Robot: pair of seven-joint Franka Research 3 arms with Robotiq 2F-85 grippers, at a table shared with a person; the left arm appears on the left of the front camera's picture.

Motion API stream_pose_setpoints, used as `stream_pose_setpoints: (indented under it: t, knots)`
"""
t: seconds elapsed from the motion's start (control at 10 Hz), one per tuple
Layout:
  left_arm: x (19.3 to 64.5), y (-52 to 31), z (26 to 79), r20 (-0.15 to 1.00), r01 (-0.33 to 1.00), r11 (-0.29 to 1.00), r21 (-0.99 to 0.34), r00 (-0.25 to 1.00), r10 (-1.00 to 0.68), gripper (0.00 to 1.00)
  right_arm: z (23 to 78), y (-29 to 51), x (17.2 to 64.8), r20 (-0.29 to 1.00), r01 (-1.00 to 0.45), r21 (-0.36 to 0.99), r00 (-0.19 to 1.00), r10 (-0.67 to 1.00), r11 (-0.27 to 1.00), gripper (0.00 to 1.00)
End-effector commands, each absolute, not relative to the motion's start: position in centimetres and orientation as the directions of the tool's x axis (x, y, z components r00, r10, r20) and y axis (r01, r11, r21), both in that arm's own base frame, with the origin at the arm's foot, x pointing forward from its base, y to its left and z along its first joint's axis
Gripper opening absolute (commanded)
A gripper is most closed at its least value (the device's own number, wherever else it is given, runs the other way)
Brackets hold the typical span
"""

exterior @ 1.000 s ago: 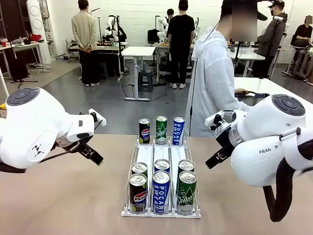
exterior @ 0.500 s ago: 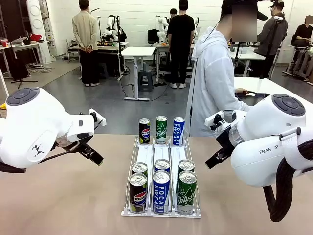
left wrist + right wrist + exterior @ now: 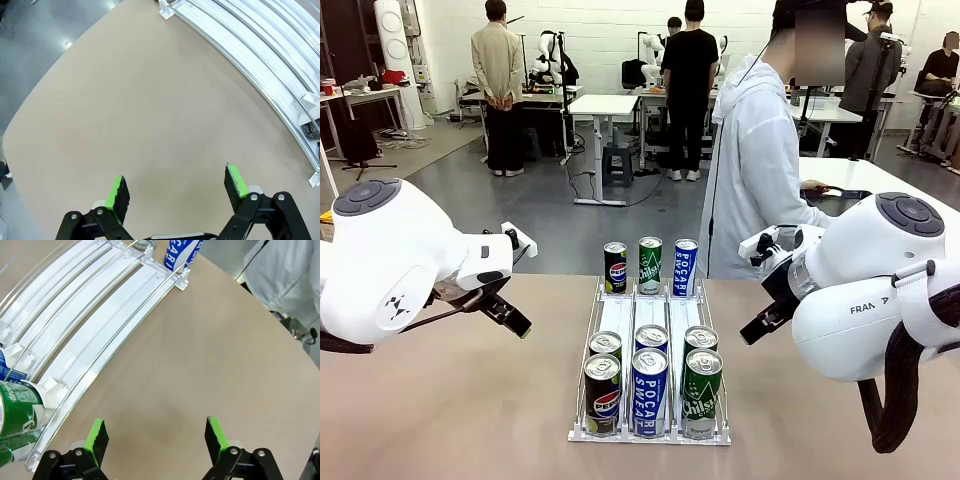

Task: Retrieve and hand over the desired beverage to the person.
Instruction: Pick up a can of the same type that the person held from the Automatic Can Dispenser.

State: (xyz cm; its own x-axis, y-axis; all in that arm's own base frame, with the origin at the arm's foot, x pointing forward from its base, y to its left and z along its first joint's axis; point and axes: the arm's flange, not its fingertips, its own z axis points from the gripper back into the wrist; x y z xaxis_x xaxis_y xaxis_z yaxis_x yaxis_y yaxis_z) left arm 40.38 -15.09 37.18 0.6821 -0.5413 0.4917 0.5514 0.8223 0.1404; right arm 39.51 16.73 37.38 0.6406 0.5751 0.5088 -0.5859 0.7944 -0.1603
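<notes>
A white three-lane can rack (image 3: 617, 315) sits mid-table. Its far end holds a Pepsi can (image 3: 615, 267), a green Chilsung can (image 3: 650, 265) and a blue Pocari can (image 3: 685, 267); several more cans of the same drinks stand at the near end. The person (image 3: 755, 170) in the white hooded jacket stands at the far side, turned to the right. My left gripper (image 3: 176, 187) hangs open over bare table left of the rack (image 3: 280, 75). My right gripper (image 3: 156, 436) is open over bare table to the right of the rack (image 3: 107, 327), with a green can (image 3: 15, 407) at its left.
Bare brown tabletop (image 3: 450, 400) spreads on both sides of the rack. Behind the person stand other tables, and people with their backs turned (image 3: 500, 80). A second table (image 3: 865, 180) lies at the right rear.
</notes>
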Motion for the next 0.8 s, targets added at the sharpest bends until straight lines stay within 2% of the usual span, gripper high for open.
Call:
stream_pose_setpoints:
  t: [0.0,0.5,0.7]
  knots:
    - [40.4,-15.1,37.2,0.492,0.551,0.823,0.14,0.682,-0.541,1.0,37.4,16.7,39.5,0.509,-0.586,-0.16,0.641,0.575,0.795,1.0]
    - [40.4,-15.1,37.2,0.492,0.551,0.822,0.14,0.682,-0.541,1.0,37.4,16.7,39.5,0.509,-0.586,-0.16,0.641,0.575,0.794,1.0]
    - [39.5,-16.0,44.2,0.491,0.58,0.792,0.193,0.642,-0.589,1.0,44.4,17.1,35.2,0.59,-0.539,-0.255,0.571,0.571,0.802,1.0]
